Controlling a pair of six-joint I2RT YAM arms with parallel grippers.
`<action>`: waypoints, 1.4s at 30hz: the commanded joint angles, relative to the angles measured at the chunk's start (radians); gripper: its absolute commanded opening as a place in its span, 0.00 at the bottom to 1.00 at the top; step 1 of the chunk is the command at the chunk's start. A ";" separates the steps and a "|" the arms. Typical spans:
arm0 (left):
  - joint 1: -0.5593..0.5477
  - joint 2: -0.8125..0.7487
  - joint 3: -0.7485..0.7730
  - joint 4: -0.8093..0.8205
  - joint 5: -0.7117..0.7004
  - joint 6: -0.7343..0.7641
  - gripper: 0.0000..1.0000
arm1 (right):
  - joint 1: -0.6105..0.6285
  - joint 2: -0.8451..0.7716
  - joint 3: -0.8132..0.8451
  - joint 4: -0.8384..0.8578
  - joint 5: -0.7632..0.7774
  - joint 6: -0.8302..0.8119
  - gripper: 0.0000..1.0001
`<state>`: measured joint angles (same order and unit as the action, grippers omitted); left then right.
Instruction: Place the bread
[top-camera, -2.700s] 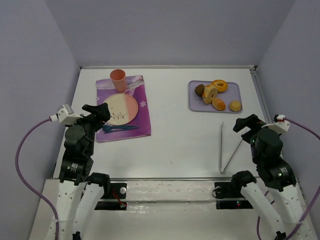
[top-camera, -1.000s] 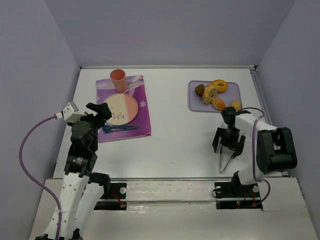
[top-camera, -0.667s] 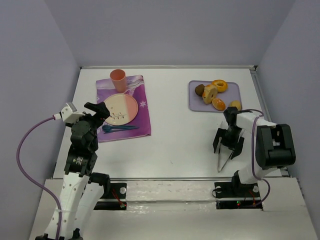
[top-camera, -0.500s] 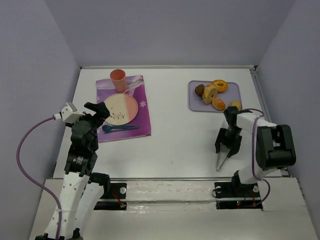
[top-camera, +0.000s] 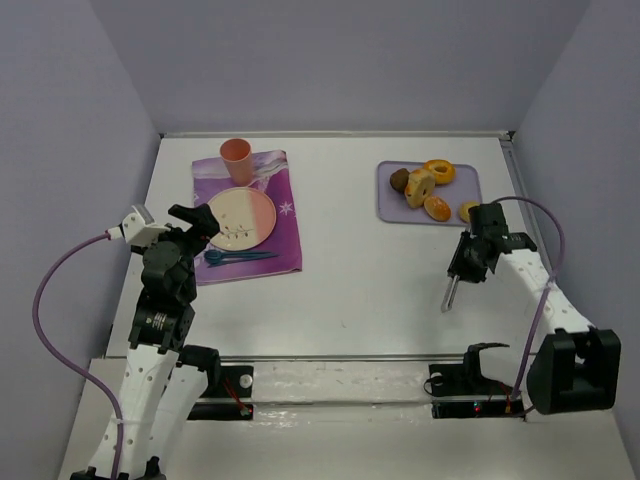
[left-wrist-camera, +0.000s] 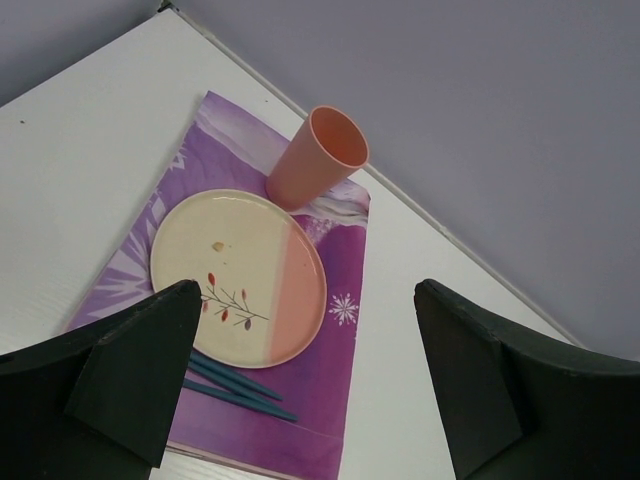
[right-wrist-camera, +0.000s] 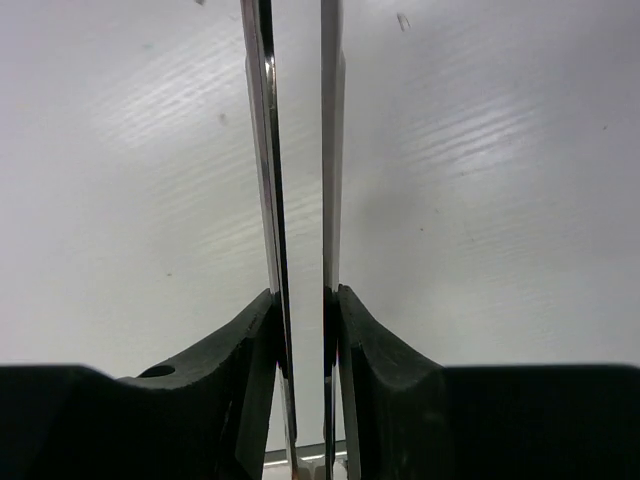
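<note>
Looking down from above, the bread (top-camera: 437, 208) lies on the lilac tray (top-camera: 388, 210) at the far right of the table (top-camera: 350, 290). It sits at the tray's near edge beside a pale bun (top-camera: 469, 211), with the donut (top-camera: 438, 170) behind it. The right gripper (top-camera: 466, 262) hangs just in front of that tray, clamped on a pair of tongs (top-camera: 449, 297). Their joined end slants toward the near edge, away from the bread, so I'd say the open tips already point toward it. Over on the left, the left gripper (top-camera: 198, 224) hovers by the left edge of a purple mat (top-camera: 285, 235) that carries a plate (top-camera: 240, 217) and a cup (top-camera: 236, 160). It looks parked there to watch the likely landing spot. From the left wrist, its fingers (left-wrist-camera: 130, 370) stand wide apart with nothing between them. They frame the plate (left-wrist-camera: 240, 275), which shows only a painted sprig and a small speck, the cup (left-wrist-camera: 320, 157) behind it, and blue cutlery (left-wrist-camera: 235, 385) in front. From the right wrist, the fingers (right-wrist-camera: 385, 390) press the two steel arms of the tongs (right-wrist-camera: 262, 150) almost together, leaving only a narrow slit. The tool looks squeezed for carrying, and that grip would have to ease before the arms could straddle the bread. Only bare table shows beneath; the bread is out of this view.
</note>
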<state>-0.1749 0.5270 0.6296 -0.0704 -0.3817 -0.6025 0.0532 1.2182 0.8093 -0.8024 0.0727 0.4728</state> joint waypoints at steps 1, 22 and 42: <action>-0.002 0.007 -0.007 0.063 0.000 0.009 0.99 | -0.006 -0.138 0.071 0.069 -0.062 -0.074 0.33; -0.002 0.037 0.002 0.060 0.084 0.006 0.99 | -0.006 -0.063 0.267 0.135 -0.192 -0.266 0.43; -0.002 0.041 -0.010 0.087 0.063 0.026 0.99 | -0.006 0.287 0.496 0.037 -0.010 -0.531 0.58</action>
<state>-0.1749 0.5728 0.6281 -0.0566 -0.2989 -0.5980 0.0528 1.4796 1.2556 -0.7715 0.0509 0.0174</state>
